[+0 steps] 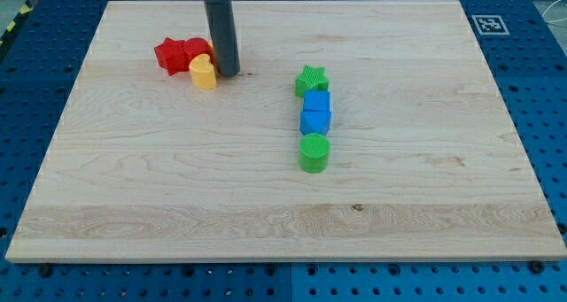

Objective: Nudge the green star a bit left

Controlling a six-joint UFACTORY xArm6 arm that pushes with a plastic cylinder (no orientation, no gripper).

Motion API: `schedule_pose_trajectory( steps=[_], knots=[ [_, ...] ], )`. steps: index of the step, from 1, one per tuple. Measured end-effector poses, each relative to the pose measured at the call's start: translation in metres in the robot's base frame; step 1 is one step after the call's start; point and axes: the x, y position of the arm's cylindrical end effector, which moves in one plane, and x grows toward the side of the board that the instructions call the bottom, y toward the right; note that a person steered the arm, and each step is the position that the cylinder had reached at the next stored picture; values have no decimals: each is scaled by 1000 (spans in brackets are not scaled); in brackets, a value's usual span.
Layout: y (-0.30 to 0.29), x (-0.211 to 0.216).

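My tip (228, 73) rests beside the yellow block (204, 73); no hand is fitted, so its state does not apply. The green star (311, 79) sits mid-bench (133, 205), touching the blue blocks (315, 112). Risk: an off-centre push drags these or spins the star.

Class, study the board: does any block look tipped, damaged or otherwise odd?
Nothing stands out. The green star, two blue blocks and green cylinder form a column; the red blocks and yellow block cluster beside my tip.
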Motion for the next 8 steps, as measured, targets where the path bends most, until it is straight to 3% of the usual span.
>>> schedule_pose_trajectory(
  steps=[2,5,8],
  knots=[
    [43,5],
    [81,-35],
    [141,-25]
  ],
)
